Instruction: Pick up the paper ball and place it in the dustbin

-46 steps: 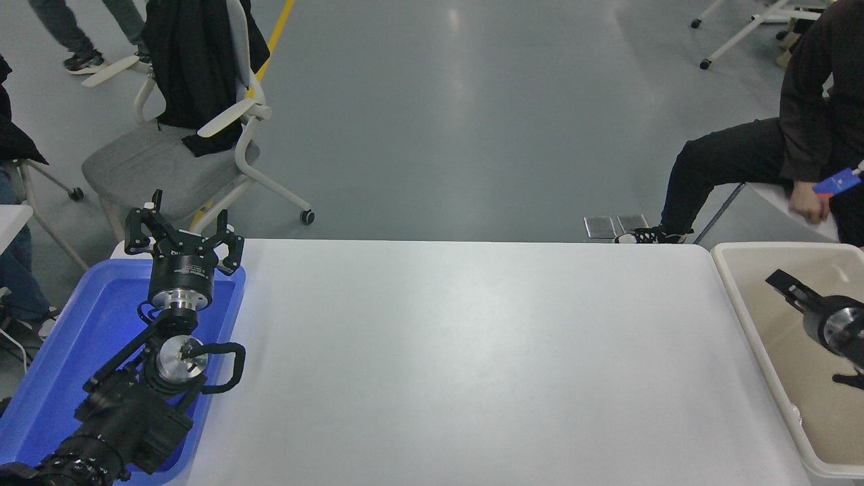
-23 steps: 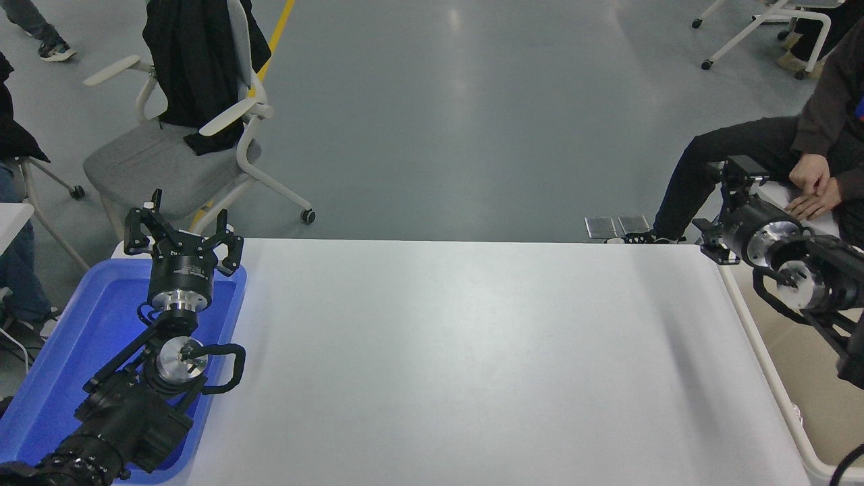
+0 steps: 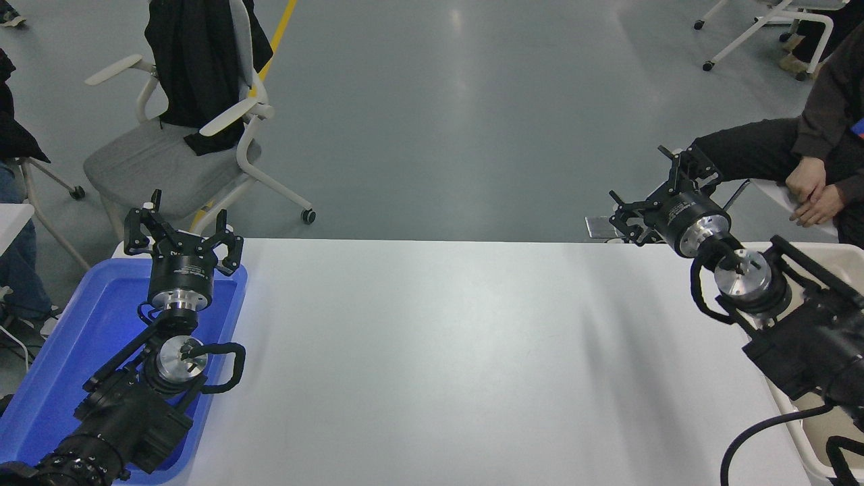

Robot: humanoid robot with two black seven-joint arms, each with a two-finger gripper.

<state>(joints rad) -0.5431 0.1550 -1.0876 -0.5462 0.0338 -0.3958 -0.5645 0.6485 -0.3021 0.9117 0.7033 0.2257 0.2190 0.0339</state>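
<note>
Two pincers [image 3: 182,233] [image 3: 658,196], one dustbin [image 3: 796,432], one tray [image 3: 81,317]

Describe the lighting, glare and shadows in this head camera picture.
Head view: overhead light leaves a pale streak of glare on the glossy grey floor; the white table is bright and evenly lit, with soft grey shadow bands toward its right side, near the right black gripper; the shallow blue plastic tray glows saturated; focus is sharp throughout.

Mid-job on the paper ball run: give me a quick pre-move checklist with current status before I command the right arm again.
1. Paper ball in sight: not ok, none visible on the white table.
2. Right gripper empty and open: ok.
3. Dustbin contents: cannot tell, the right arm covers most of it.
4. Left gripper parked over the blue tray, open: ok.
5. Person's hands near the right gripper: apart for now, watch them.
</note>
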